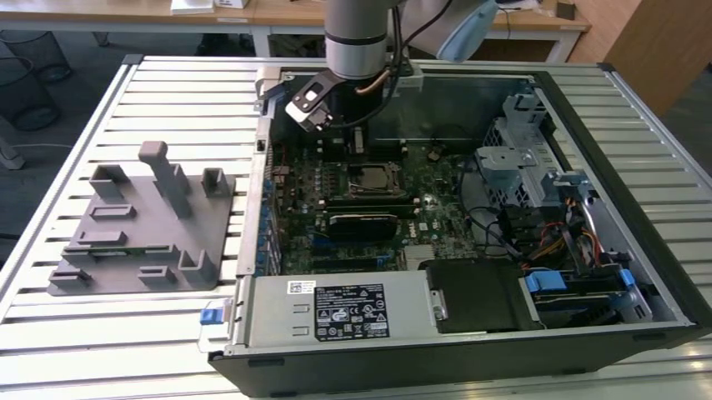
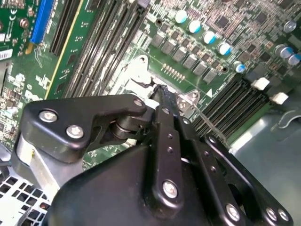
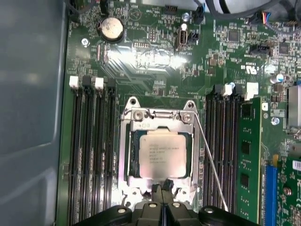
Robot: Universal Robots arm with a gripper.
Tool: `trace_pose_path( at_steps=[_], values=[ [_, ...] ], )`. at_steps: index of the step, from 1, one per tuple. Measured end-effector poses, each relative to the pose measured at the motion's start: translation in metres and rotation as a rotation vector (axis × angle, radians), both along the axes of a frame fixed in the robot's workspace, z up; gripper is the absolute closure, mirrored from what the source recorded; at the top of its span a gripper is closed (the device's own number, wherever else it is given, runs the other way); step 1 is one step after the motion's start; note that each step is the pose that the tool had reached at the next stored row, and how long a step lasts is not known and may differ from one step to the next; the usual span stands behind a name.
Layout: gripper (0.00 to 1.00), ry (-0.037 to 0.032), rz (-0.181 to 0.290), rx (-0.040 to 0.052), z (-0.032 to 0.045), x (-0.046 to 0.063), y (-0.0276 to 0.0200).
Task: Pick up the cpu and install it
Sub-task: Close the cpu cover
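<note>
The small flat square cpu [image 3: 162, 153] with its silver-grey metal top lies flat inside the silver metal socket frame [image 3: 128, 155] on the green motherboard [image 3: 150, 61]; the exterior view shows it [image 1: 373, 177] near the board's middle. The black gripper [image 3: 162, 190] has its fingertips pressed together with nothing visible between them. The tips sit at one edge of the socket frame, just beside the cpu's rim. In the second wrist view the gripper [image 2: 162, 94] points down at that same frame.

Rows of black memory slots [image 3: 91, 155] flank the socket on both sides, and a green memory stick [image 3: 247, 160] stands in the nearer bank. A thin wire lever [image 3: 209, 165] slants along the frame between the socket and those slots. A round silver coin battery [image 3: 112, 29] lies well apart from the socket.

In the exterior view the grey robot arm [image 1: 356, 37] reaches into the black computer case [image 1: 445, 354]. The case walls ring the board, and a metal drive cage [image 1: 523, 162] crowds the exterior view's right. A grey plastic fixture block [image 1: 145, 225] sits on the pale slatted worktop [image 1: 67, 342], apart from the case.
</note>
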State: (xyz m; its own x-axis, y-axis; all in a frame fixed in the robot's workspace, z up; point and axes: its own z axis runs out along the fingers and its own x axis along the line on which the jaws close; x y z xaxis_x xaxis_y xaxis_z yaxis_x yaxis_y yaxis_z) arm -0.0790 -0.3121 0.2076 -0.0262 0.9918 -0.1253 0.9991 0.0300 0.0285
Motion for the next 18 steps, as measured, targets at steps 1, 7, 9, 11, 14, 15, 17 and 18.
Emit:
trace_pose_path(
  at_steps=[1,7,9,11,14,15,17,18],
  values=[
    [0.89,0.0004,0.000,0.0000,0.0000,0.002,0.0000],
    [0.89,0.0015,0.000,0.0000,0.0000,0.009,0.0000],
    [0.89,0.0016,0.000,0.0000,0.0000,0.010,0.0000],
    [0.89,0.0016,0.000,0.0000,0.0000,0.012,-0.0001],
    [0.89,0.0017,0.000,-0.0001,0.0000,0.015,0.0000],
    [0.89,0.0017,0.000,0.0000,0.0000,0.015,-0.0001],
    [0.89,0.0017,0.000,-0.0001,0.0000,0.018,0.0000],
    [0.89,0.0017,0.000,0.0000,0.0000,0.019,0.0000]
  ],
)
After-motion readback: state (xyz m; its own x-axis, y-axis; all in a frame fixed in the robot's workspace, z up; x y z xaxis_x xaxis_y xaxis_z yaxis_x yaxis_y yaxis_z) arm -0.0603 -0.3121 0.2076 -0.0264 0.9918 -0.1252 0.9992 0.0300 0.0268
